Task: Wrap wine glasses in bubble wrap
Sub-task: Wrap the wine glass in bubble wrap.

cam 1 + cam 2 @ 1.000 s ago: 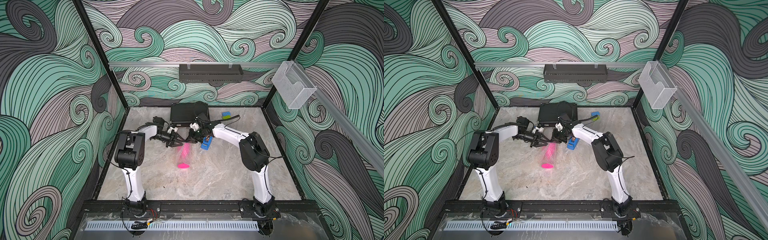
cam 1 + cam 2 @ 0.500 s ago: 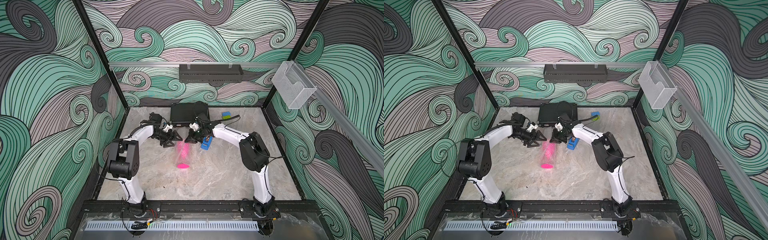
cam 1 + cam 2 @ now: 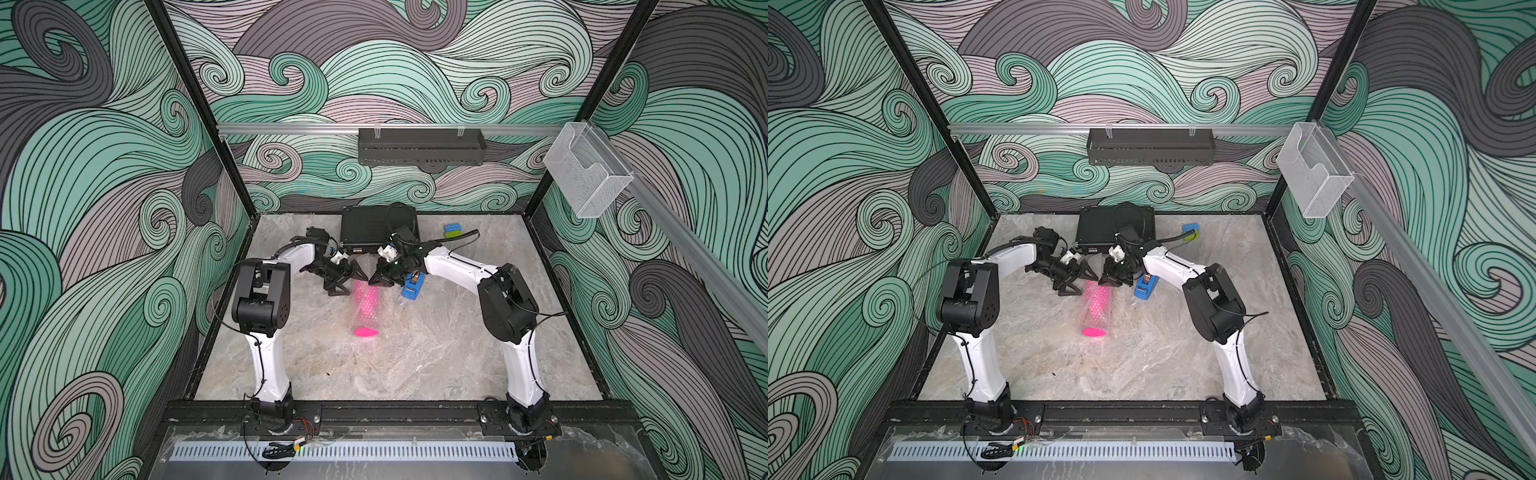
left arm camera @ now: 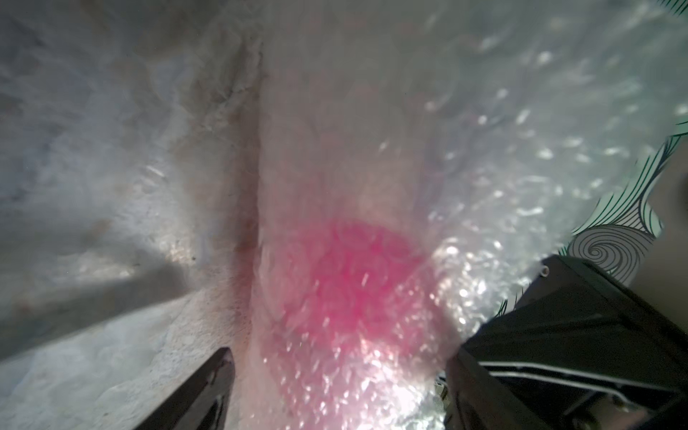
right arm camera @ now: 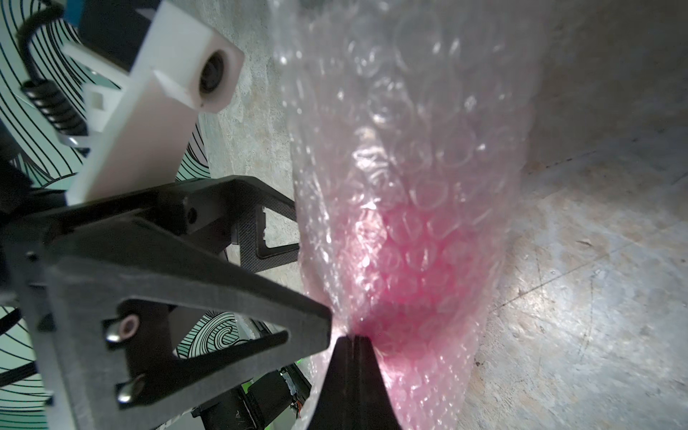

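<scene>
You: left gripper released, jaws spread beside bubble wrap; right gripper clenched on its far end; goblet rolled inside, lying mid-table.

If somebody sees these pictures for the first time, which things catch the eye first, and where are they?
First the bright pink goblet, lying on its side in the middle of the table inside a roll of clear bubble wrap. Next the two black grippers at its far end: the right gripper is shut on the wrap, the left gripper stands open beside it. Green-and-grey swirl walls surround everything.
</scene>
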Available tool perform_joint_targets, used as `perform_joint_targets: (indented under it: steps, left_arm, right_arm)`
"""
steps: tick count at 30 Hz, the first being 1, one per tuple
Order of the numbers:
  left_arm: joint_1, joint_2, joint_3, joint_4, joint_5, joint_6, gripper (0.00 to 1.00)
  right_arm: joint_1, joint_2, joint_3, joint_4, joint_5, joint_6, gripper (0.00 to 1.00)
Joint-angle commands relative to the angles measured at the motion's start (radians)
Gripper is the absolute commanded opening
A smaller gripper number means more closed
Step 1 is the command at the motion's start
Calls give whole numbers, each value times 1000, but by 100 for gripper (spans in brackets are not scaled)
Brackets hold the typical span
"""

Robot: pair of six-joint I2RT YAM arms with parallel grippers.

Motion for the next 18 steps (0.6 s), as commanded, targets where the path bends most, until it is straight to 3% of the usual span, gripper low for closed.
perform_joint_targets:
  steps: [1,9,14,18]
  left_arm:
    - [-11,43,9,-14,-11,12,87]
    - [-10,117,-4,-33,-101,33,84]
    - [-11,106,-9,-28,-120,25,83]
    - [-11,106,-20,-16,-111,15,82]
  right_arm:
    - [10,18,3,-37,9,-4,0]
    - [10,-27,-9,-38,7,7,0]
    - [16,-145,-56,-98,-6,0,32]
    - [34,-268,-181,-102,-18,11,46]
